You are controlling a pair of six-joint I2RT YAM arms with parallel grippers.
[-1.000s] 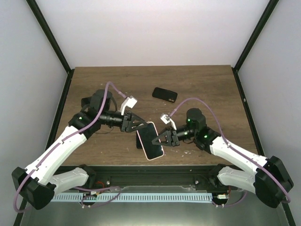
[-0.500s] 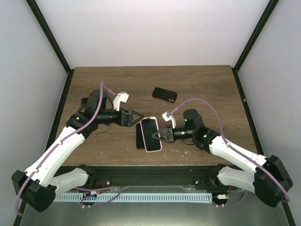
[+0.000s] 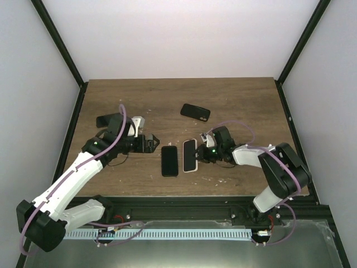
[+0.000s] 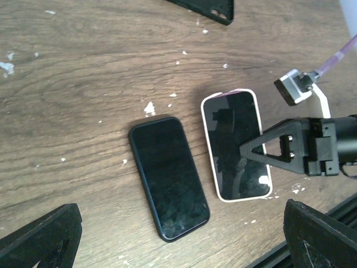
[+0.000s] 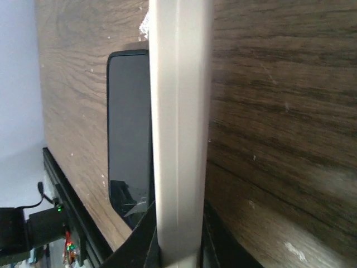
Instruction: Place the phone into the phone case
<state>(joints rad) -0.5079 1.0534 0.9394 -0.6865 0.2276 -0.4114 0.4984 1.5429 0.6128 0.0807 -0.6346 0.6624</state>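
Note:
A black phone [image 3: 169, 160] [image 4: 169, 177] lies flat on the wooden table, free of both grippers. Just to its right lies a white-edged phone [image 3: 189, 155] [image 4: 236, 144], screen up. My right gripper [image 3: 201, 156] [image 4: 252, 151] [image 5: 179, 223] is shut on that phone's right long edge; its white rim [image 5: 178, 111] runs up between the fingers. My left gripper [image 3: 153, 145] [image 4: 184, 245] is open, left of the black phone, with nothing in it. A black phone case [image 3: 195, 112] [image 4: 203, 8] lies further back.
Another dark flat object [image 3: 106, 120] sits at the back left, behind my left arm. The table's black front rail [image 3: 184, 201] runs close to both phones. White specks dot the wood.
The white-edged phone, held above the table, now lies beside the black one. My left gripper opened, came away from the white-edged phone and drew back left. The right one kept its grip.

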